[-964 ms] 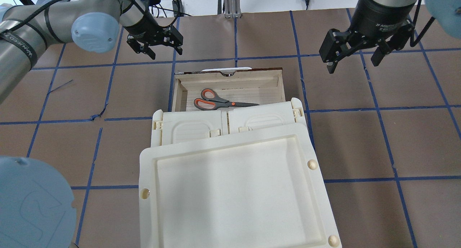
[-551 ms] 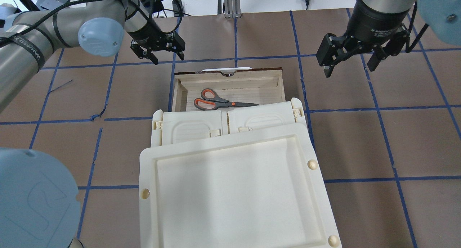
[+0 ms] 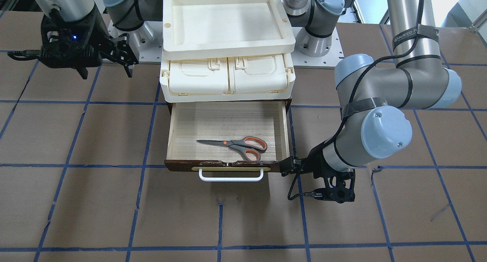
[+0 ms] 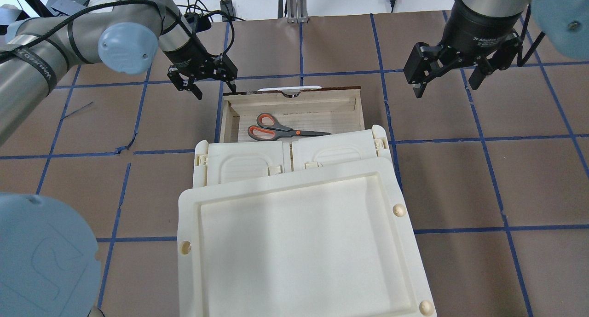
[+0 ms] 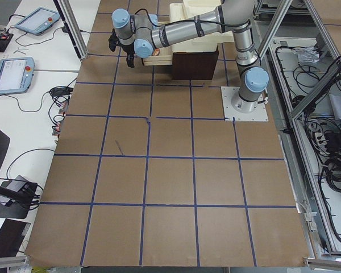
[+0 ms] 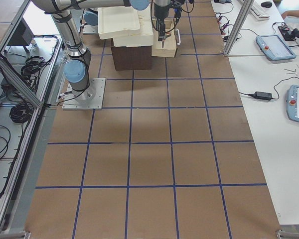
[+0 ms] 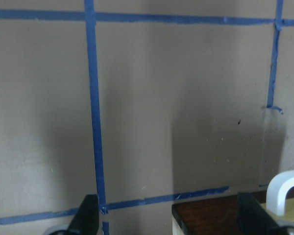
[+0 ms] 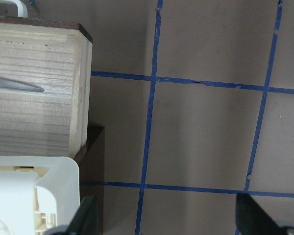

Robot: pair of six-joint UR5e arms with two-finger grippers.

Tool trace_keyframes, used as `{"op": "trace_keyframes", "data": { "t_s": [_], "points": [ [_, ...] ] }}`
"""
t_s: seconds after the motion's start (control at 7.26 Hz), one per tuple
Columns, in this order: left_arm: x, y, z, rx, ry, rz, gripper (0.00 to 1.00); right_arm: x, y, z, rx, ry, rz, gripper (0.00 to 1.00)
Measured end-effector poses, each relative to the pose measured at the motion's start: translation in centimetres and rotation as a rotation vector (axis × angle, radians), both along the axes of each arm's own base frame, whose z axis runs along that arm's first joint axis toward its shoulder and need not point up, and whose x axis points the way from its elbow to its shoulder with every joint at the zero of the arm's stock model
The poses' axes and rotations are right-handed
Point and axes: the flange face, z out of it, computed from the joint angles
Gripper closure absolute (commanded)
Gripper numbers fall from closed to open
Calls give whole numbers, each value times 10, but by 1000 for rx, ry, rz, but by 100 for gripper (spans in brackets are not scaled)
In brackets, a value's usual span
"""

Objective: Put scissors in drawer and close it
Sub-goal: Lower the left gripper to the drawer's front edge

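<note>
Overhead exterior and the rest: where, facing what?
Front: across table, facing robot; drawer, arms.
Overhead: behind robot, downward; left gripper, right gripper.
Exterior left: left end, along table; left arm near.
Exterior right: right end, along table; right arm near.
Left wrist: drawer handle below; own fingertips.
Right wrist: drawer's side below; own fingertips.
Shared: first two show scissors.

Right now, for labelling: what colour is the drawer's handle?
The handle is white; the front-facing view shows it best.

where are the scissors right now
In the overhead view the scissors lie flat inside the open drawer, handles toward the view's left, just beyond the cream case.
</note>
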Motion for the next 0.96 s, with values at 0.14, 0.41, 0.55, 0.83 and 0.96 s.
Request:
{"op": "trace_keyframes", "data": {
  "t_s": [0.14,0.41,0.55,0.83,0.96],
  "points": [
    [0,4,-4,21,1,5,0,-1,0,2,-5,2,0,0],
    [0,18,-3,95,0,8,0,-1,1,3,-6,4,-1,0],
    [0,26,4,129,-1,8,0,-1,2,4,-8,1,-2,0],
    [0,39,15,176,-3,7,0,-1,2,4,-8,3,-2,0],
    [0,43,16,197,-4,7,0,-1,2,3,-6,3,-3,0]
  ]
}}
